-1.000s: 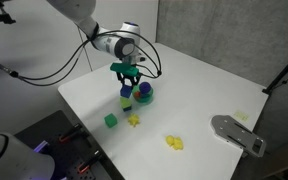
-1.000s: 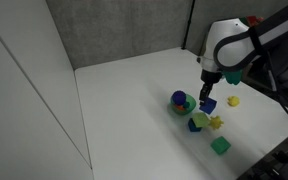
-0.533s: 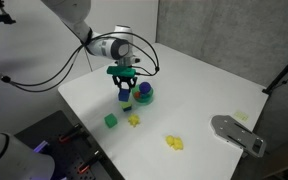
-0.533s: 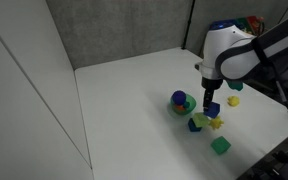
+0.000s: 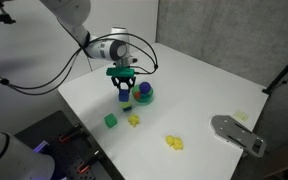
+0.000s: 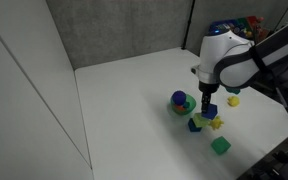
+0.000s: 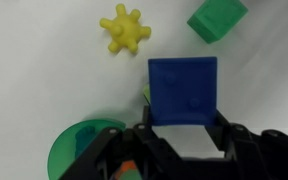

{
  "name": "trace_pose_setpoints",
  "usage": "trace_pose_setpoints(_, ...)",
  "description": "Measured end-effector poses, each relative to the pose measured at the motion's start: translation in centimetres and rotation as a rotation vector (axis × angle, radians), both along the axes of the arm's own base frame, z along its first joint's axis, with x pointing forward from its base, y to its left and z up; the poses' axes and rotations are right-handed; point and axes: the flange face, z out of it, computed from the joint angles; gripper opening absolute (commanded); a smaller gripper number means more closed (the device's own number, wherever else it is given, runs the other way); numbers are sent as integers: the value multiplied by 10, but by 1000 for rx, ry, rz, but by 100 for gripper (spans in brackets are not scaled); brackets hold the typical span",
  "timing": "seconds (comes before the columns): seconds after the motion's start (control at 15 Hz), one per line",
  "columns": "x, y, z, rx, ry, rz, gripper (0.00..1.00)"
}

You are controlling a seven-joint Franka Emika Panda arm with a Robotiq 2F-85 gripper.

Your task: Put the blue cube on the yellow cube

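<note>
Blue cube point(image 7: 182, 90) is sitting between the two fingers of the gripper point(image 7: 184, 135), and the jaws are clamping on its sides. In the wrist view it is filling the middle of the picture, top face up, two faint round marks showing on it. Yellow cube point(image 7: 145, 95) is showing only as a thin lime sliver at the blue cube's left edge, so the blue one is sitting directly over it. Can't tell whether the two are touching. Round teal dish point(image 7: 69, 160) is lying just beside the stack, partly cut off by the gripper body. Spiky yellow piece point(image 7: 127, 30) and darker green cube point(image 7: 217, 18) are lying farther out on the white table point(image 5: 204, 90), apart from each other. In both exterior views the arm is reaching down over the cluster, gripper pointing straight down.
</note>
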Motion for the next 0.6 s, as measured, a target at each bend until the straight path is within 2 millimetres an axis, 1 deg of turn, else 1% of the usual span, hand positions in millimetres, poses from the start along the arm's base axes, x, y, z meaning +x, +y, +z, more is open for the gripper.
trace_pose_setpoints(0.2, 0, 4, -7, -3, -12, 26, 31)
trace_pose_setpoints(0.27, 0, 5, -9, -4, -16, 34, 39)
trace_pose_setpoints(0.33, 0, 6, -11, -5, -18, 41, 81)
trace_pose_setpoints(0.4, 0, 7, -13, -6, -21, 47, 80)
trace_pose_setpoints(0.47, 0, 8, -15, -7, -23, 53, 81)
trace_pose_setpoints(0.6, 0, 9, -17, -6, -28, 62, 96)
